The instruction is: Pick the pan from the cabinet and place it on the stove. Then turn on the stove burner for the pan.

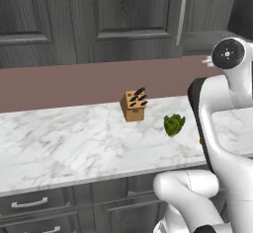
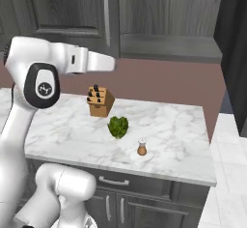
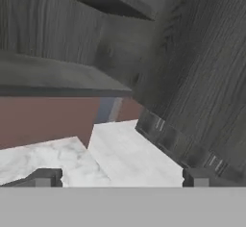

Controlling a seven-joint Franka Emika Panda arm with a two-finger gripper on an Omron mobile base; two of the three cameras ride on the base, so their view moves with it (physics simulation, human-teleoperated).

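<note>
- Left base view: the marble counter (image 1: 74, 143) runs across the middle, with a wooden knife block (image 1: 134, 105) standing near its back edge. A leafy green vegetable (image 1: 174, 124) lies on the marble to the right of the knife block and nearer the front edge, apart from it. Above the knife block hangs the cabinet (image 1: 128, 15), its door shut, with the long silver bar handle (image 1: 181, 16) upright at its right side. Below the counter, left of the knife block, are low drawers (image 1: 34, 207) with short handles. The white arm (image 1: 222, 123) rises to the right of the knife block.
- Right base view: the knife block (image 2: 100, 101) stands on the counter (image 2: 178, 140) near the wall. The green vegetable (image 2: 118, 126) lies in front of the knife block and a little right. A small brown shaker (image 2: 142, 148) with a pale top stands upright farther right and forward of the knife block, close to the counter's front edge. The cabinet (image 2: 67, 9) hangs above the knife block, door closed, bar handle (image 2: 106, 15) vertical. The arm (image 2: 58, 63) reaches across at the left, above the knife block.
- Hand view: the gripper (image 3: 120, 179) shows two dark tips set wide apart with nothing between them, so the claw is open and empty. Ahead of it lie pale marble counter and dark wood-grain cabinet (image 3: 202, 67) panels.
- The pan cannot be seen; the cabinet door at the right is open.
</note>
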